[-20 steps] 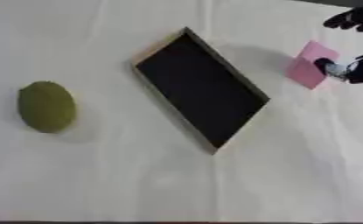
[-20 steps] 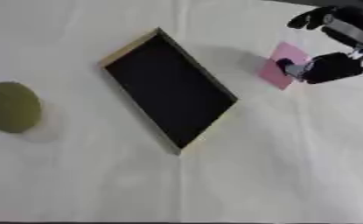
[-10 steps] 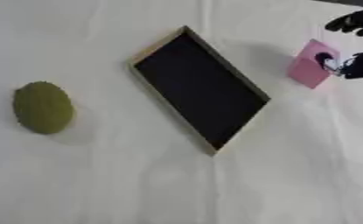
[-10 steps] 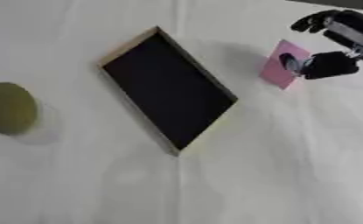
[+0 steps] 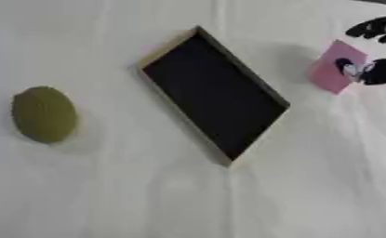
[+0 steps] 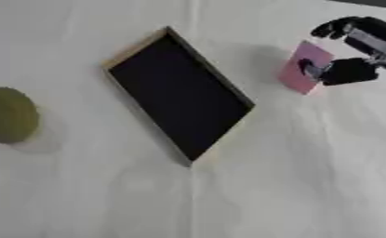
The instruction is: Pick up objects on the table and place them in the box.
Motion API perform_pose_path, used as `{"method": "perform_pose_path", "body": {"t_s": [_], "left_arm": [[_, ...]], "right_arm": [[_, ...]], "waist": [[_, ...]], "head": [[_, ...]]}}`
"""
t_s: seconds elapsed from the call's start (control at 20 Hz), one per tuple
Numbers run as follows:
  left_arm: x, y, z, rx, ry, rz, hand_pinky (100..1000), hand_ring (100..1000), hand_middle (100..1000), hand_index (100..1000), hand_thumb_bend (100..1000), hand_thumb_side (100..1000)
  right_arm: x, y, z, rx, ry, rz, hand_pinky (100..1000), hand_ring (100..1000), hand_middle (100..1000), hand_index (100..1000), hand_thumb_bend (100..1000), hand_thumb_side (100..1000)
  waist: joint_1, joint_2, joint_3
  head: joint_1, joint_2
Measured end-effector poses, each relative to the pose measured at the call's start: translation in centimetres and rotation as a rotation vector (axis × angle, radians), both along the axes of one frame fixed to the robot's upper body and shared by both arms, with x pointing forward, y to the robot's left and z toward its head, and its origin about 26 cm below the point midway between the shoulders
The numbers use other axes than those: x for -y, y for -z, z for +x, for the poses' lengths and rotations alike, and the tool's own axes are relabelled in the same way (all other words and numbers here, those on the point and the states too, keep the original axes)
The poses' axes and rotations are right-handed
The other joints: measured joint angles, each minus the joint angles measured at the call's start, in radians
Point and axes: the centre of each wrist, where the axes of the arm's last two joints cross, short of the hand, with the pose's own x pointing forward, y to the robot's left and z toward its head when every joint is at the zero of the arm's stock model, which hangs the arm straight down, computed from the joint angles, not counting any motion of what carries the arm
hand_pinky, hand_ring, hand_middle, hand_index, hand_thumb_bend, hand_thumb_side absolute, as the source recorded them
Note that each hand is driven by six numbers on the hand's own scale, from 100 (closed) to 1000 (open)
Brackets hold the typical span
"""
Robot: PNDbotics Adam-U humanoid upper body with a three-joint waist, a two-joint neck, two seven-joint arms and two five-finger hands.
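A pink block (image 6: pixel 300 69) is held off the white cloth at the upper right, pinched between the thumb and fingers of my right hand (image 6: pixel 360 51). The shallow box (image 5: pixel 214 93) with a black inside and light wooden rim lies diagonally in the middle, to the left of the pink object. A round olive-green object (image 5: pixel 43 114) rests on the cloth at the far left. My left hand does not show in either view.
A white cloth (image 5: pixel 309 186) with faint creases covers the whole table. Wide bare cloth lies below the box and at the lower right.
My right hand has moved down slightly. The whole picture has shifted a bit, so the head moved.
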Motion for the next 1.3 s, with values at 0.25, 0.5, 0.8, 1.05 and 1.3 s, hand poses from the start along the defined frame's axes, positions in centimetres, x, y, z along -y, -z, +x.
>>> {"method": "perform_pose_path", "body": {"t_s": [0.25,0.5,0.8,1.05,1.3], "left_arm": [[0.0,0.0,0.0,-0.002,0.002,-0.002,864,805,773,855,100,688],[0.0,0.0,0.0,-0.004,0.002,-0.002,865,805,773,854,100,692],[0.0,0.0,0.0,-0.005,0.004,-0.003,866,805,773,854,100,695],[0.0,0.1,0.0,-0.007,0.007,-0.006,866,806,774,853,100,698],[0.1,0.1,0.0,-0.008,0.008,-0.011,867,806,774,853,100,701]], "right_arm": [[0.3,0.3,0.2,-0.012,0.005,0.012,911,938,878,909,245,469],[0.5,0.5,0.4,-0.029,0.010,0.008,908,938,877,909,260,477],[0.6,0.7,0.7,-0.035,0.017,0.003,898,927,852,902,266,461],[0.8,1.0,0.6,-0.034,0.027,0.002,888,909,819,885,254,454],[0.8,1.6,-0.1,-0.018,0.036,0.009,863,836,710,852,270,380]], "waist": [[0.000,0.004,0.001],[0.000,0.006,0.004],[-0.003,0.006,0.006],[-0.004,0.008,0.007],[-0.004,0.009,0.007]], "head": [[0.000,0.000],[0.000,-0.007],[0.000,-0.008],[0.000,-0.008],[-0.004,-0.009]]}}
